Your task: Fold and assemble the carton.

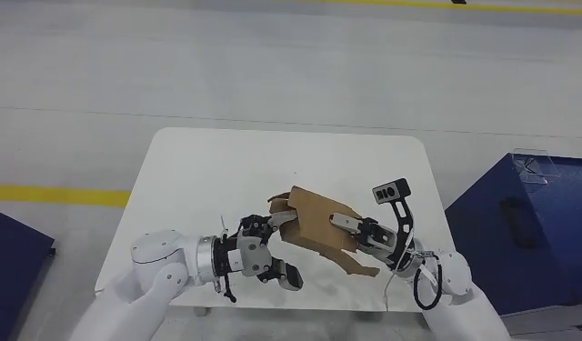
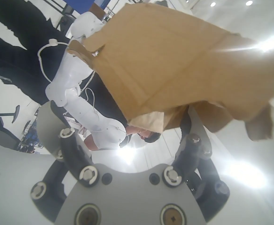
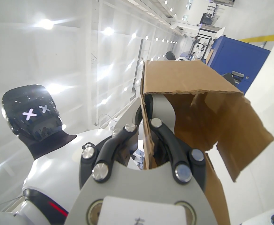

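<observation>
Carton (image 1: 318, 221) looks light, floppy, torn edges; our R gripper (image 3: 145, 127) pinches one wall, L gripper (image 1: 287, 248) gapes wide, empty. We'd grab near creases.

Overhead view down on table (image 1: 227, 159); both upturned wrist views close beside carton (image 1: 318, 218)

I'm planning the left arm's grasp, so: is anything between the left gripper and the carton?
Nothing visible stands between them. The open left gripper sits right at one end of the carton, with one finger against a flap. The right gripper is shut on a wall at the other end, out of the way.
</observation>
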`<action>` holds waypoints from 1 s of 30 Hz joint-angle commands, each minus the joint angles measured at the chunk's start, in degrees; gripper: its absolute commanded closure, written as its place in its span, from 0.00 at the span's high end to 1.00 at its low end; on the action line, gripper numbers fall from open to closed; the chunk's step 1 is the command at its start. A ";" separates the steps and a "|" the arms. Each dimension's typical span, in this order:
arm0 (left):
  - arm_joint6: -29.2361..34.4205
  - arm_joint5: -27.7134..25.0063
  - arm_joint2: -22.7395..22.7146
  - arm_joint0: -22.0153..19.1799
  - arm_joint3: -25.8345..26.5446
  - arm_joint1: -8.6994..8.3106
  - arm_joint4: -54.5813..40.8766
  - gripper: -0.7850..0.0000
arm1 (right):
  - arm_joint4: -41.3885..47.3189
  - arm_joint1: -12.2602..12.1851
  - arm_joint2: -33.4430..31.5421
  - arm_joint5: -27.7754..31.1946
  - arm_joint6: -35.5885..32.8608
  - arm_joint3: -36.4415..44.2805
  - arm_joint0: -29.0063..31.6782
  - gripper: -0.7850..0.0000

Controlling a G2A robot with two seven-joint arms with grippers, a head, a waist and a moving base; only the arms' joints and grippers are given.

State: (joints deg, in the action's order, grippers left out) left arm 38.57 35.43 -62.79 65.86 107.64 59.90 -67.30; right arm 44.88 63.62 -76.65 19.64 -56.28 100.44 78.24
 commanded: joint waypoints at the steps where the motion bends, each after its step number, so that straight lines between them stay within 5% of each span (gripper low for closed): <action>1: 1.12 -2.74 -2.63 1.76 1.25 -0.34 0.13 1.00 | 3.29 0.21 0.06 1.99 -1.58 -1.53 -0.75 0.00; 9: 8.50 -13.11 -10.13 8.34 1.51 -0.77 -4.80 1.00 | 13.38 1.19 1.66 5.74 -5.46 -6.23 -2.89 0.00; 18: 8.55 -13.16 -10.13 8.42 1.22 -0.77 -4.78 1.00 | 13.45 1.21 1.67 5.81 -5.15 -6.03 -2.88 0.00; 23: 8.55 -13.16 -10.13 8.42 1.22 -0.77 -4.78 1.00 | 26.23 3.27 6.03 10.88 -0.48 -4.99 -4.67 0.00; 30: 6.14 -12.31 -10.58 8.70 3.04 -1.05 0.73 1.00 | 44.65 6.83 14.40 10.24 -7.35 -13.44 -8.85 0.00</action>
State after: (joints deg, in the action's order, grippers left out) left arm 45.39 22.86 -73.06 74.51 110.06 58.97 -68.81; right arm 87.75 70.09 -63.20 31.04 -62.48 88.27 69.74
